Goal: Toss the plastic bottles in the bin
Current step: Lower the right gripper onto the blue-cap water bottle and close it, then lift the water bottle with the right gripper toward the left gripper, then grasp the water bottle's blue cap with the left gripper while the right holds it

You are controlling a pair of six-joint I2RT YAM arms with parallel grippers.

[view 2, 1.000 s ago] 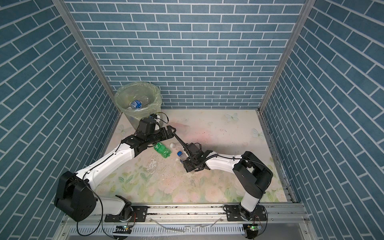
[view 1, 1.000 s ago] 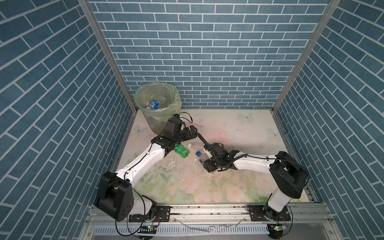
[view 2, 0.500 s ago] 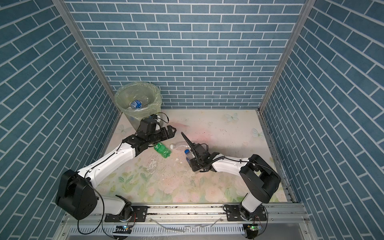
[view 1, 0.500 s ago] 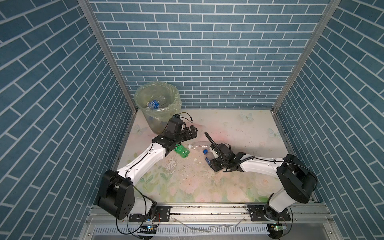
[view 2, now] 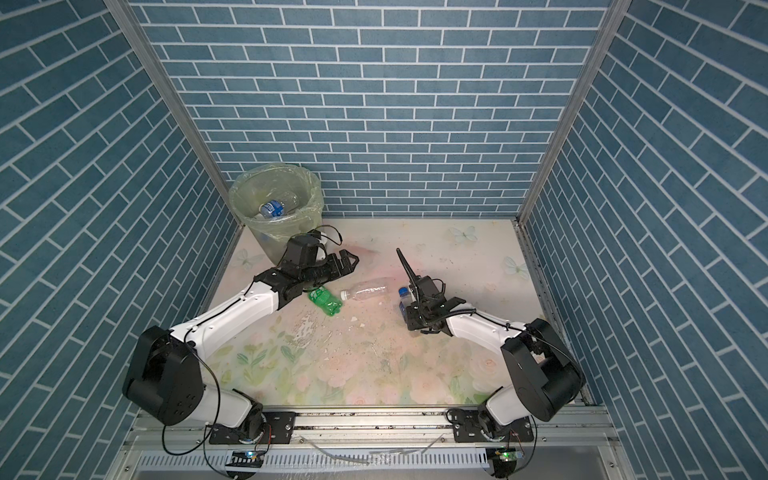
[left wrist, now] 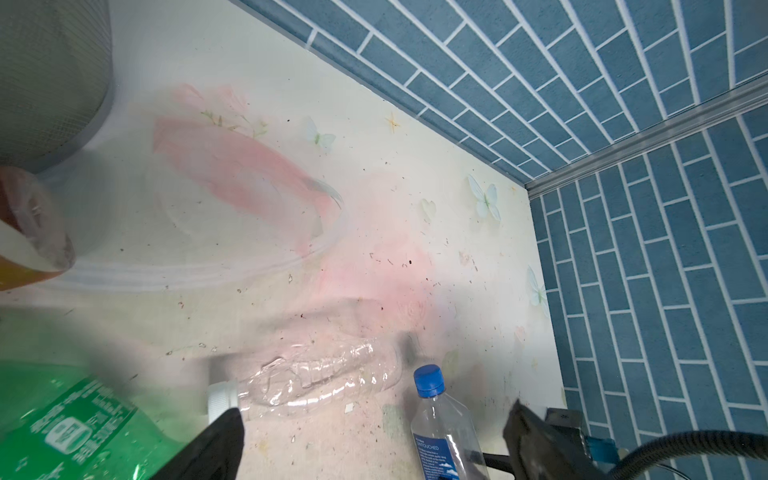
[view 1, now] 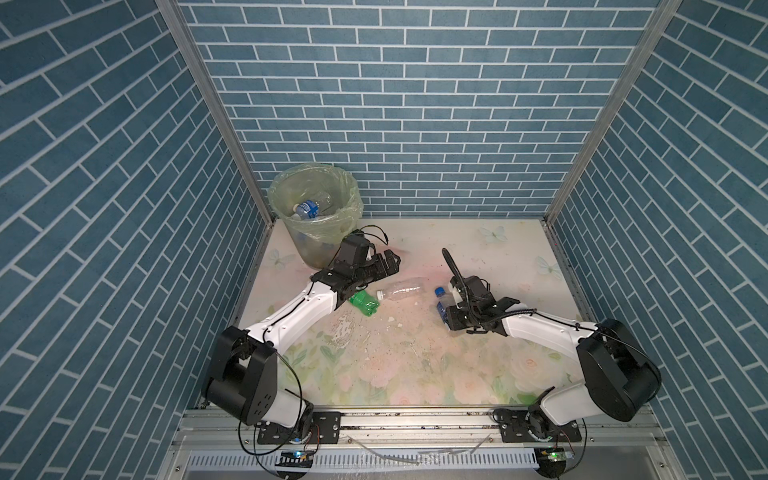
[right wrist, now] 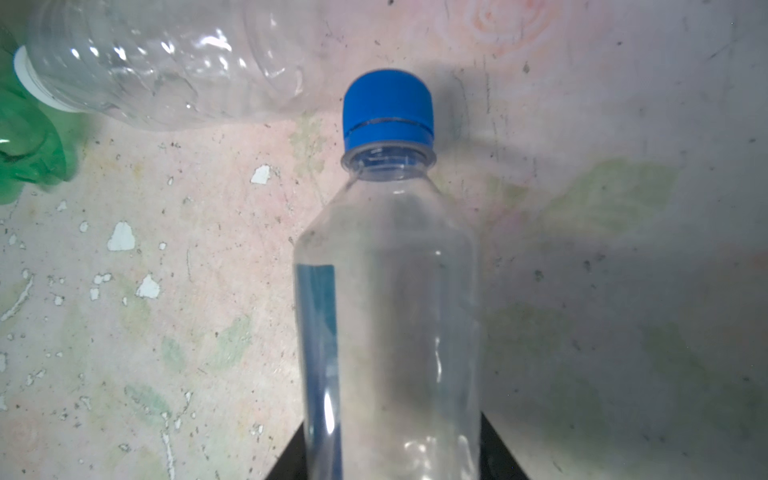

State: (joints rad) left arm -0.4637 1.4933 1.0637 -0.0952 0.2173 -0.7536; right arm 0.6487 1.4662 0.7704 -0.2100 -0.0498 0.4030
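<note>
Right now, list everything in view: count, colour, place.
bin: 1, grey-green with pale bag, table's far left corner
bottle in bin: 1 clearly seen, clear with blue label
clear bottle: 1, white cap, lying mid-table
green bottle: 1, green, lying at its cap end
blue-cap bottle: 1, clear, in the right claw
table: 1, pale floral
walls: 3, blue brick, around the table
left claw: 1, black, open, near the bin
right claw: 1, black, shut on the blue-cap bottle

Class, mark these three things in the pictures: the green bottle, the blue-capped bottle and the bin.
green bottle (view 1: 365, 303): in a top view, on its green body.
blue-capped bottle (right wrist: 390, 311): right wrist view, on its clear body below the cap.
bin (view 1: 309, 245): in a top view, on its outer wall.
</note>
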